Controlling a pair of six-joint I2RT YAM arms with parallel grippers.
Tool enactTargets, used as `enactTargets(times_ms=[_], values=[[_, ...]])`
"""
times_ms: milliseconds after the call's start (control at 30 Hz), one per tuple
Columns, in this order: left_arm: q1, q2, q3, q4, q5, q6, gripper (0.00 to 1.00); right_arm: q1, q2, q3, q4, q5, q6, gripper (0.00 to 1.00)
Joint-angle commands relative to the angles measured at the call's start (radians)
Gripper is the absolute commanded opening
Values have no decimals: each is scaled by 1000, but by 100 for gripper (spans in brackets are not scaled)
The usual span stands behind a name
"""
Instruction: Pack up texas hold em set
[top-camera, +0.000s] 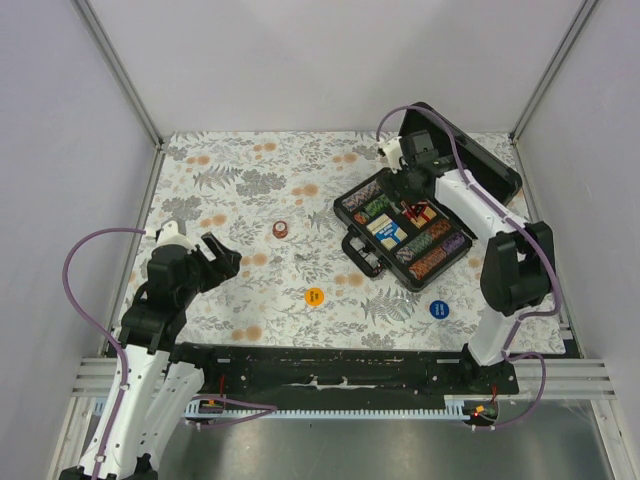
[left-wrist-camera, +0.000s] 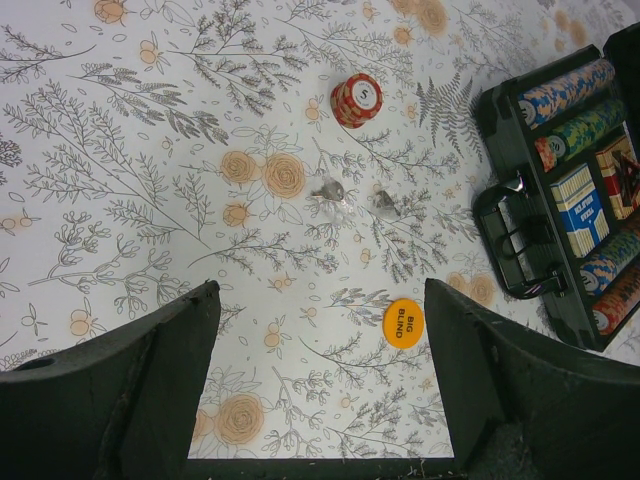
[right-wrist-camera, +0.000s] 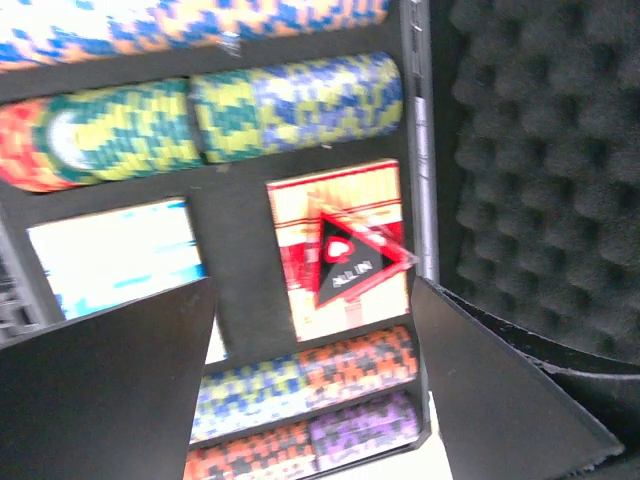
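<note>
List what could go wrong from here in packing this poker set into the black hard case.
1. The red triangle marker lies askew on the red card deck, its tip past the deck's edge; it might slip off or jam the lid.
2. The flat yellow disc and blue disc lie flush on the floral cloth; they may be hard to pinch up.
3. Two small silvery keys blend into the pattern and could be left behind.

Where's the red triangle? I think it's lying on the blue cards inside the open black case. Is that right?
Not quite. The red triangle lies on the red cards, not the blue cards beside them. It is inside the open black case, as you said. The right wrist view shows it.
</note>
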Motion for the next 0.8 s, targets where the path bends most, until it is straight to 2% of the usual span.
enactTargets(times_ms=[0, 233, 400, 467, 567, 767], values=[[2, -3, 1, 24, -8, 24, 88, 99, -71, 50, -60, 16, 150, 87], [0, -12, 0, 24, 3, 24, 88, 285, -131, -53, -83, -9, 412, 88], [0, -11, -5, 34, 17, 25, 88, 354, -188, -154, -82, -75, 568, 88], [0, -6, -6, 36, 21, 24, 88, 372, -212, -198, -64, -52, 625, 89], [2, -6, -11, 45, 31, 24, 88, 406, -212, -235, 2, -83, 664, 89], [0, -14, -10, 38, 26, 24, 88, 461, -221, -241, -37, -15, 722, 89]])
